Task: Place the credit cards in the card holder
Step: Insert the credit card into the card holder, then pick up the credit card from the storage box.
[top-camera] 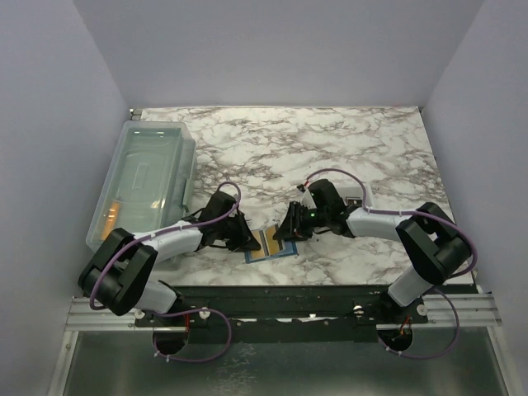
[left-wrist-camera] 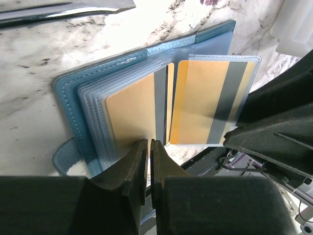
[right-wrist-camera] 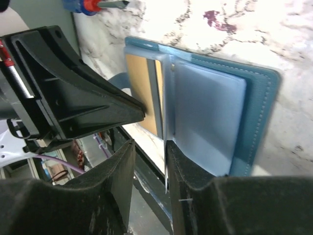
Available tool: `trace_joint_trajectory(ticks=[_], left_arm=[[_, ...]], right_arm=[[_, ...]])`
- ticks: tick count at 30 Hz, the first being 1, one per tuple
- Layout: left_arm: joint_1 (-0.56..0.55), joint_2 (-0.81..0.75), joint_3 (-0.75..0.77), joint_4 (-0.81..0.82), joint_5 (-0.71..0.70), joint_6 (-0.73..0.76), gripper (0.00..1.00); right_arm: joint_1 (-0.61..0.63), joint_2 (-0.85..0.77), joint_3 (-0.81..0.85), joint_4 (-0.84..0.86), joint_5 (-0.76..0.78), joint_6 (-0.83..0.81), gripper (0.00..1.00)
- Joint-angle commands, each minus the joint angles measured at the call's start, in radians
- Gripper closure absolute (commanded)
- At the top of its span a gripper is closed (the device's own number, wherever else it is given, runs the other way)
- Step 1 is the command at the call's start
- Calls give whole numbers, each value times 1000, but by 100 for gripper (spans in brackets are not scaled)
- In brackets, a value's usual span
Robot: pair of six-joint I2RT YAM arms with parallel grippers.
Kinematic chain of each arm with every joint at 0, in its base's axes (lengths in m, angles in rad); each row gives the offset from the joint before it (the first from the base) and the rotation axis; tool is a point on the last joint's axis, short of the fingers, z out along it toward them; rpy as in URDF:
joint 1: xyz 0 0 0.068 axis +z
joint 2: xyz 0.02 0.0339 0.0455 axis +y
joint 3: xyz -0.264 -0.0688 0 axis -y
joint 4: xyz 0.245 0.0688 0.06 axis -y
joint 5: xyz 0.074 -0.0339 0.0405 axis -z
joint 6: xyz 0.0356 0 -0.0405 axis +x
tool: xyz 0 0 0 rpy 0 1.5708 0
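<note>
At tabletop front edge, holder lies open; left claw, nearly shut, tips at card edge, likely seating it; right claw, half-open, apparently bracing sleeves.

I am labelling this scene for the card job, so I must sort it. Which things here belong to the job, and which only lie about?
Belong to the job:
- card holder, lying open
- credit cards inside it
- left gripper
- right gripper

Only lying about:
- clear plastic bin
- screwdriver
</note>
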Motion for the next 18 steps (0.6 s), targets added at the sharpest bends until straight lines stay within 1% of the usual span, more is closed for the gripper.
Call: trace_joint_trajectory(ticks=[1,5,9,13,16,18], left_arm=[[11,-47,-7,-92,-83,27,85],[25,-84,3,-137,-82,23,80],[43,-136,16,-185,-79,27,79],[61,-214,51,-279,-103,57,77],[81,-286,85,-358,-138,83,71],[92,-334,110,-400,-166,93,68]], right_arm=[[11,17,19,77,-53,35,63],[18,25,29,79,-53,38,60],[42,48,58,75,-52,36,57],[110,92,133,66,-37,34,50],[126,110,167,79,-72,27,45],[122,64,166,22,-11,7,40]])
